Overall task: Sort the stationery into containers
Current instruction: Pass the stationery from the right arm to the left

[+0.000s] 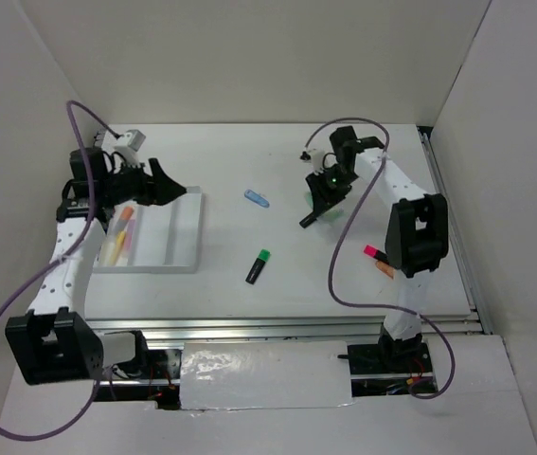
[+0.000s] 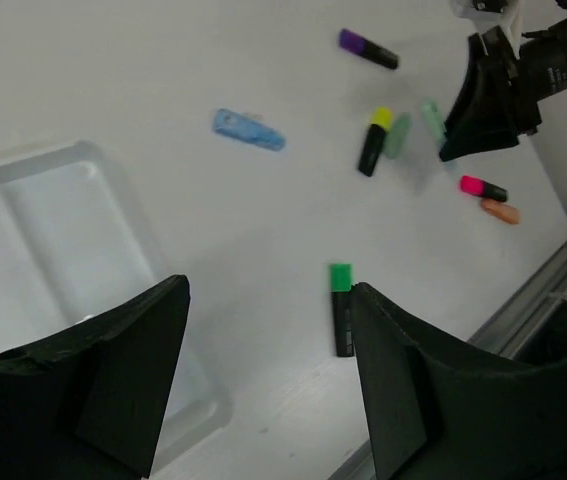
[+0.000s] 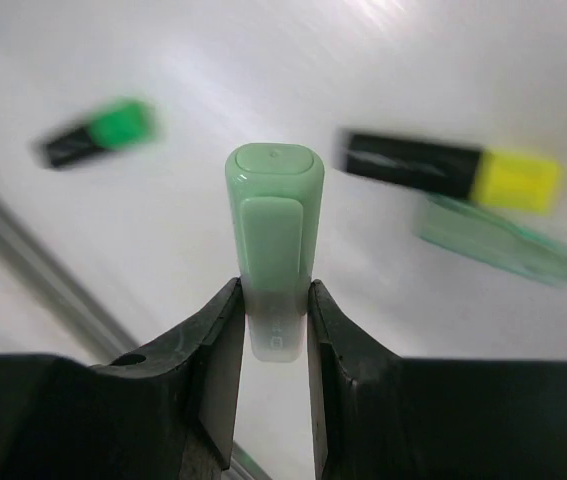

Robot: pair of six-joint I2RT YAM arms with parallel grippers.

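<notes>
Right pincer (image 3: 273, 300) clenched on a smooth, round-ended mint plastic highlighter (image 3: 274, 200), well right of the shallow, compartmented white tray (image 1: 181, 227); left pincer (image 2: 268, 290) released, at that tray's far edge.

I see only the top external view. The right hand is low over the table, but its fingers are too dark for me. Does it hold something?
Observer: Yes. In the right wrist view the right hand is shut on a mint highlighter, which sticks out past the fingertips.
Operator: Is anything lying under that arm?
Observer: Yes, a black highlighter with a yellow cap lies there, with a second mint pen close beside it.
Operator: And is the left hand carrying a pen?
Observer: No. In the left wrist view the left hand is open with nothing between its fingers, above the far edge of the tray.
</notes>
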